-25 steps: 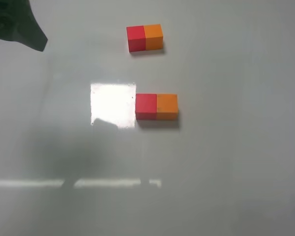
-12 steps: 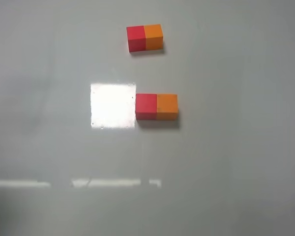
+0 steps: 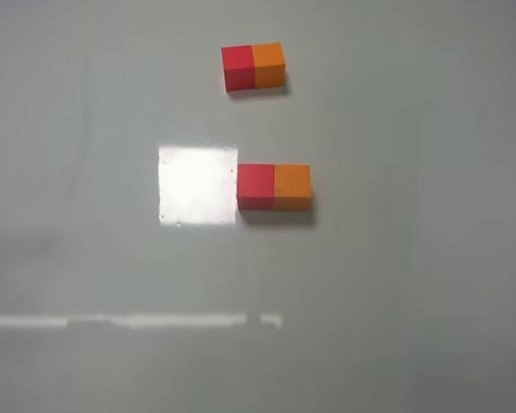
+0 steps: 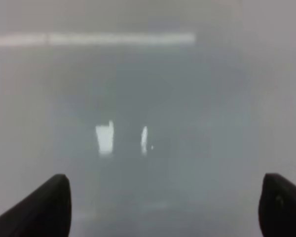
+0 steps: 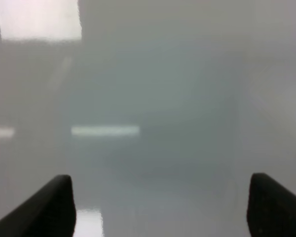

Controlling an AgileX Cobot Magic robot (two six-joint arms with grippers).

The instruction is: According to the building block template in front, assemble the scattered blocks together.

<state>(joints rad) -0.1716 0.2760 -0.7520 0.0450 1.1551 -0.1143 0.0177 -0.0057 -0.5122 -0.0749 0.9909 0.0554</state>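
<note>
The building block template [image 3: 254,66] lies at the far middle of the table, a small red cube on the left joined to a small orange cube on the right. Nearer, the larger red cube [image 3: 255,186] and orange cube [image 3: 292,186] sit side by side, touching, red on the left. Neither arm shows in the exterior high view. My left gripper [image 4: 163,205] is open and empty over bare table in the left wrist view. My right gripper [image 5: 160,202] is open and empty over bare table in the right wrist view. No block shows in either wrist view.
The grey table [image 3: 413,258] is glossy. A bright square light reflection [image 3: 198,184] lies just left of the red cube, and a thin bright streak [image 3: 129,321] runs across nearer the front.
The dark left arm, at the upper left corner one second ago, has left the exterior high view. Its shadow over the table's left side has faded. The blocks have not moved.
</note>
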